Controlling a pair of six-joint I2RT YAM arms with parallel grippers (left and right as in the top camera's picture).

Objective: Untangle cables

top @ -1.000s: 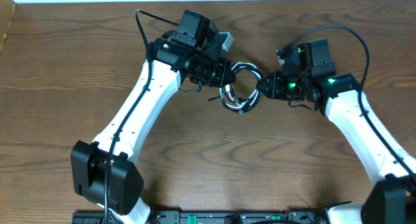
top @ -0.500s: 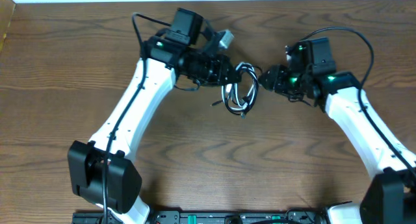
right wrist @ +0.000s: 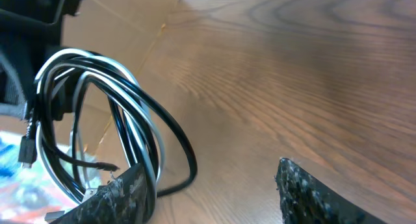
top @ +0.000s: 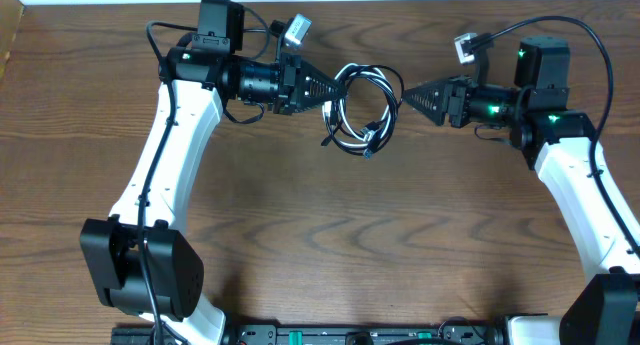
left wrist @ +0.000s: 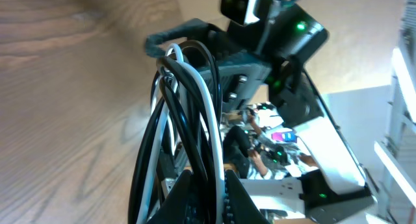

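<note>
At far-middle of table [top: 300, 225], between grippers: cables [top: 362, 115] in one black-white bundle, tangled. Left gripper [top: 329, 88] clamped on cables. Right gripper [top: 404, 98] jaws apart, one finger against cables. Separation not started; all remains.

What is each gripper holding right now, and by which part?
Left gripper pinches the cables at the left edge of their loops; right gripper is open, gripping nothing.

No text, label, brand, number or sign can be read in any view; the small markings are too blurred.
</note>
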